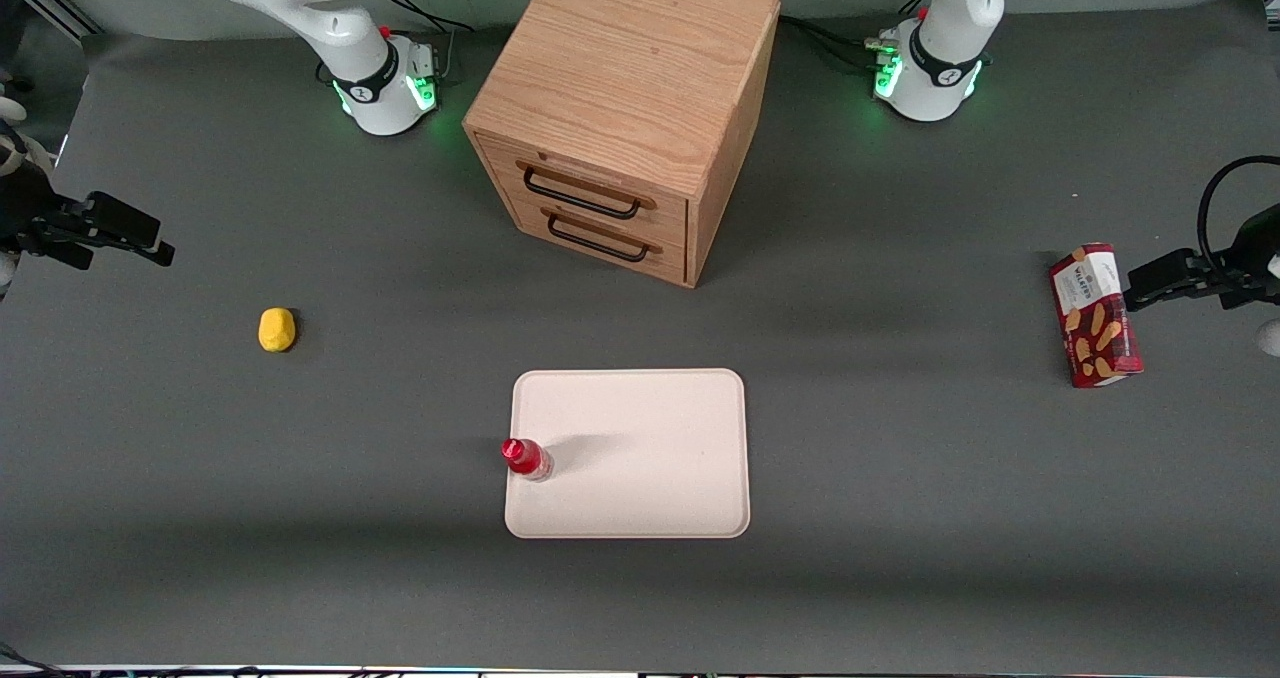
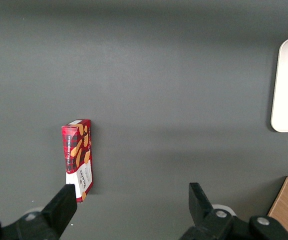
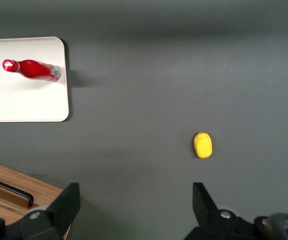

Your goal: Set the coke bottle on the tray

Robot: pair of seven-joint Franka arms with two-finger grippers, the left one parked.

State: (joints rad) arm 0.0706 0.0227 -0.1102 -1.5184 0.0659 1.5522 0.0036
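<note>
One coke bottle upright on tray, hugging rim; nudge could topple it off. Gripper released, empty, well apart near yellow lump.

I get only part of the tray from the left wrist camera; the frame edge cuts the rest off. From the right wrist, the cabinet shows just one corner and a bit of handle. My gripper sits at the working arm's end of the table, fingers spread, its arm mostly out of frame. The bottle's lettering is too small to read.
</note>
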